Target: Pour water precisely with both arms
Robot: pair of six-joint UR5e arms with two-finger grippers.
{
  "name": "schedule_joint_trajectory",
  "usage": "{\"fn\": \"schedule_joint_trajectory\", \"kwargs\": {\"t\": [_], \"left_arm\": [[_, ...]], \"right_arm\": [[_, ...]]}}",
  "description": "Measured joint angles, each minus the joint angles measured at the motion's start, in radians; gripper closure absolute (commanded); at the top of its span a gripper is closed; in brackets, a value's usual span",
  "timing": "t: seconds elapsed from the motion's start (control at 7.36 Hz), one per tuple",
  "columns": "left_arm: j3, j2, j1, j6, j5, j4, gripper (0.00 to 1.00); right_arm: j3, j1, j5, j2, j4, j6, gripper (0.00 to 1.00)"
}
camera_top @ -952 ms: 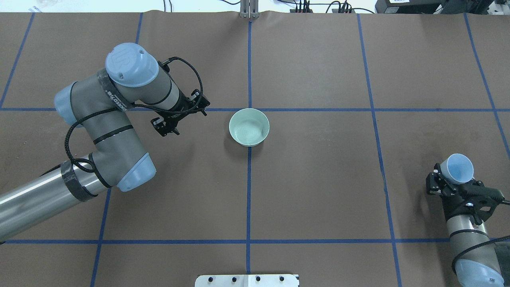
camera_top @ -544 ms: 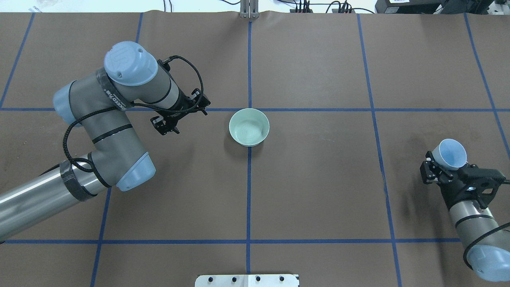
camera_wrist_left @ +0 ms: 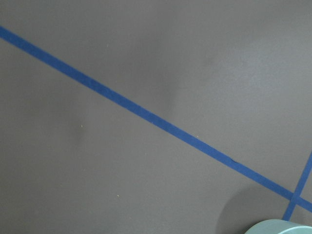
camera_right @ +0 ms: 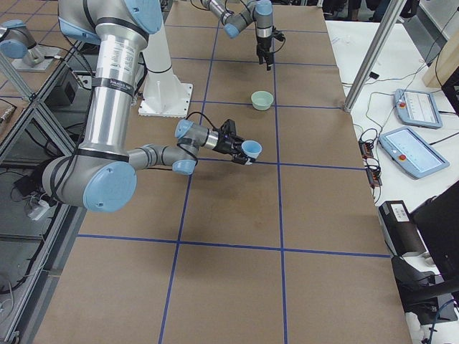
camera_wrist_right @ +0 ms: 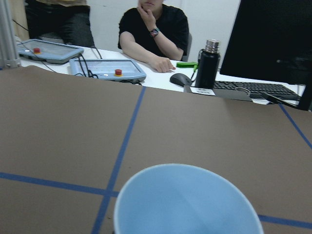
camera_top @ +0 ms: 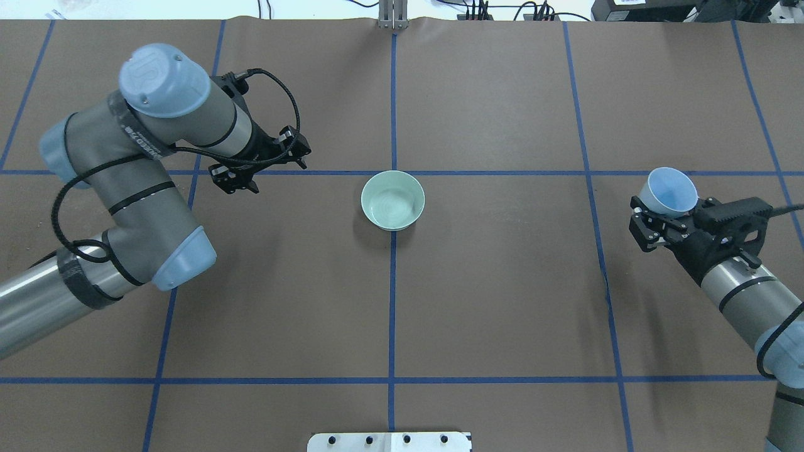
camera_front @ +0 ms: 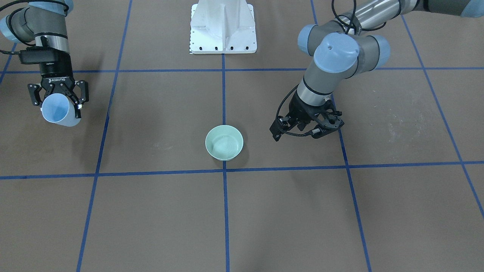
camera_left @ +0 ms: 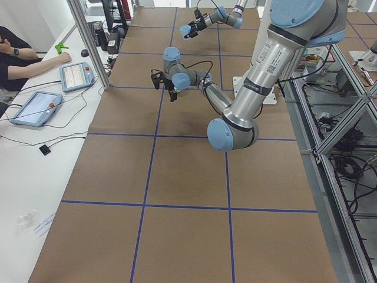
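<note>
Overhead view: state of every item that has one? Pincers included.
blue cup: held off the table, tilted, interior looks dry.
right pincer: shut on the blue cup.
left pincer: open, empty, beside the green bowl, not touching it.
green bowl: upright on the table, over a blue tape line, with faint ripples inside that look like water.

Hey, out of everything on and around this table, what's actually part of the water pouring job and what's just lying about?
Part of the job:
blue cup, held in the right gripper
green bowl with water in it
left gripper, open and empty

Just lying about:
black bottle
control tablets
mouse
keyboard
</note>
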Motion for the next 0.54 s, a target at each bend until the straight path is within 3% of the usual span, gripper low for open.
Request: {"fn": "schedule_joint_trajectory", "kwargs": {"t": [0.27, 0.54], "left_arm": [[-0.065, 0.115, -0.087, 0.238, -0.034, 0.003, 0.0], [-0.085, 0.219, -0.216, 0.497, -0.108, 0.004, 0.0]], "right_arm": [[0.002, 0.071, 0.175, 0.117, 0.01, -0.112, 1.0], [0.008, 0.108, 0.354, 0.267, -0.13, -0.134, 1.0]]}}
